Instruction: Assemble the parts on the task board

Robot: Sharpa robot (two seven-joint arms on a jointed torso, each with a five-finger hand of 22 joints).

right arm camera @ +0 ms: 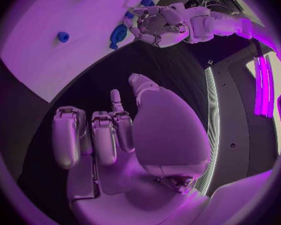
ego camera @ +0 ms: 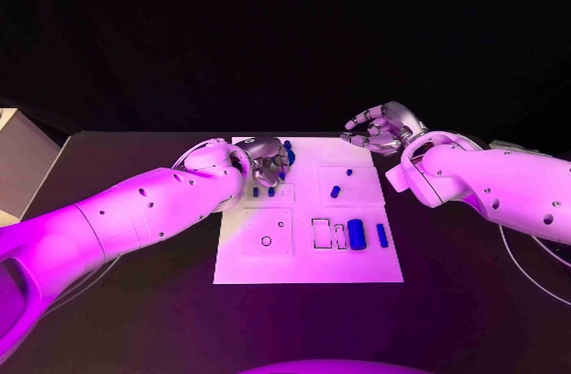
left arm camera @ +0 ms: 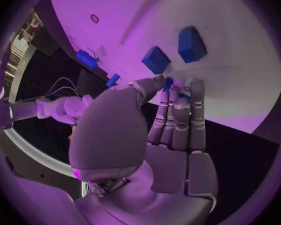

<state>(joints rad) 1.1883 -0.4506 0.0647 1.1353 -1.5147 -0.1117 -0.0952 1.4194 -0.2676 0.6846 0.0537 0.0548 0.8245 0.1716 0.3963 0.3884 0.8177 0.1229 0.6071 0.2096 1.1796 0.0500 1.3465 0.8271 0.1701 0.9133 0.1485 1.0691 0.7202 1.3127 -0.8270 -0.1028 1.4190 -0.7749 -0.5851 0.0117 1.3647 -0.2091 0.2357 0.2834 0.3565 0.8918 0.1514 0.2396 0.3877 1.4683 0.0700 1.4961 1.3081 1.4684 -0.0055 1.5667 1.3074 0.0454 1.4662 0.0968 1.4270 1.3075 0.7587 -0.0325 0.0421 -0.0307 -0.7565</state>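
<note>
The left robot hand (ego camera: 264, 166) sits over the board (ego camera: 307, 267) at its 11 o'clock corner, fingertips pinching a small blue part (left arm camera: 169, 83). The right robot hand (ego camera: 383, 129) hovers empty, fingers loosely curled, at 1 o'clock. Likely step: seating that part; next needs careful alignment.

The worktop (ego camera: 119, 308) is a dark, matte surface extending across the whole lower part of the head view. A pale box-shaped object (ego camera: 24, 163) stands at the worktop's far left edge, cut off by the picture's border; one lit face and one shaded face are visible. A black backdrop (ego camera: 285, 52) closes the scene behind the worktop's rear edge. A thin cable (ego camera: 535, 279) lies on the worktop at the right.
</note>
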